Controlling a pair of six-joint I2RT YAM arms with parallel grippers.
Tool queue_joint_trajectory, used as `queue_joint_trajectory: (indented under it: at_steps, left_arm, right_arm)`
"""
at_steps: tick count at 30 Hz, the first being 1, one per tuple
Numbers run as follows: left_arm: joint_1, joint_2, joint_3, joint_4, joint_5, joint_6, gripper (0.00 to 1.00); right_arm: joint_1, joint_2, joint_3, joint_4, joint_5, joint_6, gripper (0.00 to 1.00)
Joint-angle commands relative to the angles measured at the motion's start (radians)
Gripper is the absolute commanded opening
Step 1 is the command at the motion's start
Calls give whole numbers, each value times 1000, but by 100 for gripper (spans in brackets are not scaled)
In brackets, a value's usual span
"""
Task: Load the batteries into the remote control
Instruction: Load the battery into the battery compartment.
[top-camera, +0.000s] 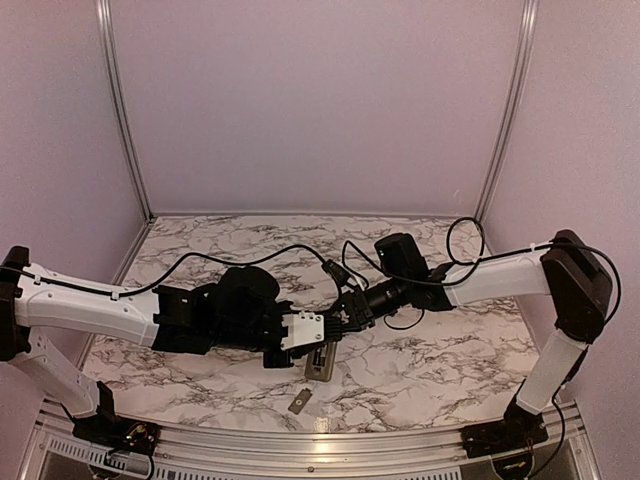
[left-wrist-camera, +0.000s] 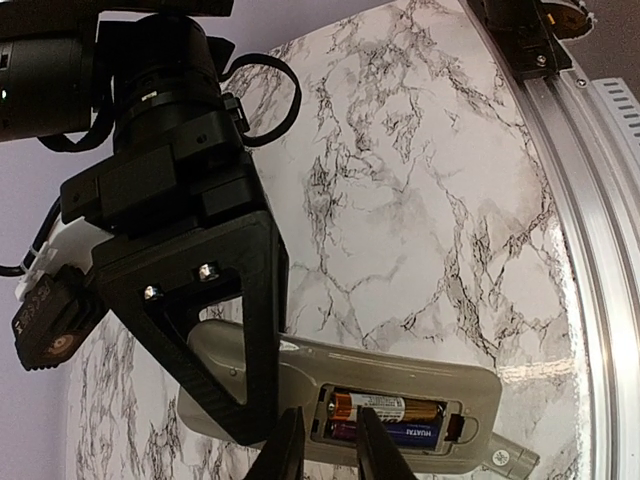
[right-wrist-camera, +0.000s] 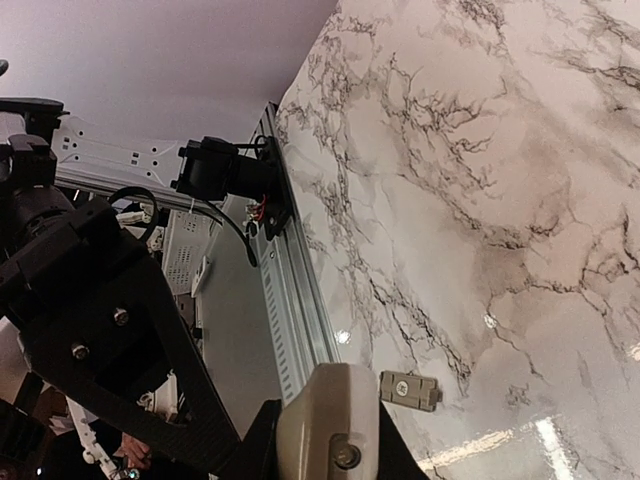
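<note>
Count two batteries lying side by side in the recess on the back of the remote control, back facing up. Read both as seated, but cannot confirm the ends hidden behind the fingers. Put the loading itself at done or very nearly.

Place the remote near the middle of the near edge of the worktop, a little in from it. See it lifted well clear of the surface.

Find the right gripper clamped on one end of the remote, closed down to the width of the body, acting as the steadying hold.

Find the left gripper right at one end of the recess, fingers only narrowly parted, nothing visibly pinched between them. Looks like a press or nudge position, not a carry.

See the cover plate off, lying flat between the remote and the near edge, touched by neither gripper.

Reckon what remains as a final push to confirm seating, plus fetching the plate and closing the recess, if closing counts as part of the job.
</note>
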Motion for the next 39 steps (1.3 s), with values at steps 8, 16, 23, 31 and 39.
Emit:
queue_joint_trajectory:
  at_steps: [8, 16, 23, 31, 39]
  left_arm:
    - [-5, 31, 41, -45, -8, 26, 19]
    - [-6, 46, 46, -58, -17, 27, 19]
    - [-5, 52, 51, -74, -16, 28, 18]
    - [-10, 83, 68, -122, -49, 58, 13]
    - [-24, 123, 84, -171, -74, 69, 10]
  right_arm:
    - [11, 19, 52, -14, -6, -23, 0]
    - [19, 21, 59, -23, -7, -29, 0]
    - [23, 27, 62, -27, -5, -31, 0]
    - [24, 28, 63, -30, -5, -32, 0]
    - [24, 21, 69, -31, -8, -31, 0]
